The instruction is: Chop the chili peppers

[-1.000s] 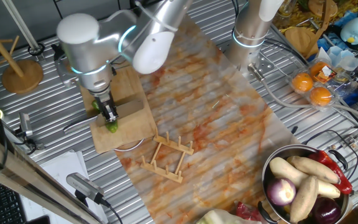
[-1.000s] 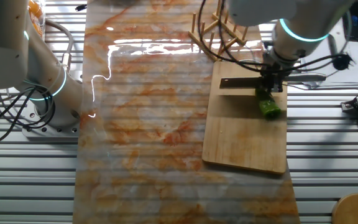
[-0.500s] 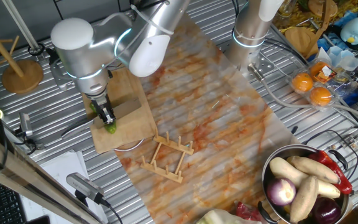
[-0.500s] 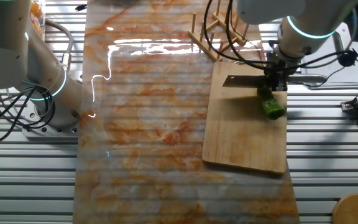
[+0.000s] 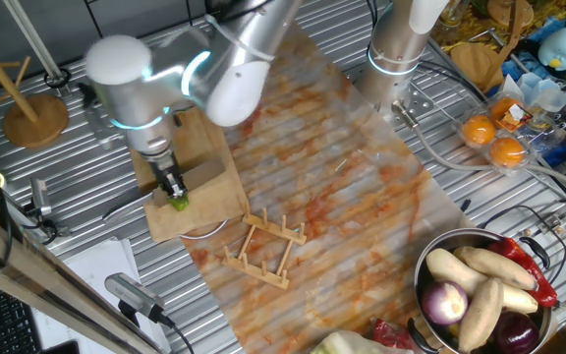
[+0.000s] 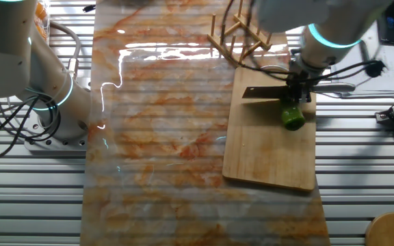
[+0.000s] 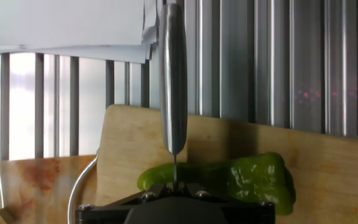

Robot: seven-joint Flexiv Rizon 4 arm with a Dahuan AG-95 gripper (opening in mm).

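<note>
A glossy green chili pepper [image 7: 229, 177] lies whole on the wooden cutting board [image 7: 328, 174], and shows in both fixed views [image 5: 178, 203] [image 6: 293, 117]. My gripper [image 6: 297, 85] [image 5: 171, 183] hangs right over it, shut on a knife. The knife's handle [image 7: 173, 93] runs away from the hand across the board's edge. Its thin blade edge meets the pepper near the left end. In the other fixed view the blade [image 6: 262, 91] is held upright across the board [image 6: 269, 154], over the pepper. In the hand view the gripper [image 7: 174, 186] body hides the fingers themselves.
A wooden rack [image 5: 263, 246] stands just off the board's corner. A metal bowl [image 5: 430, 270] of vegetables with dark red peppers [image 5: 531, 267] sits at the near right. Oranges [image 5: 494, 138], a second arm's base [image 5: 401, 49] and a wooden stand [image 5: 35, 118] ring the mat.
The gripper and knife have come down slightly onto the pepper. The pepper has turned a little and looks shorter in the other fixed view.
</note>
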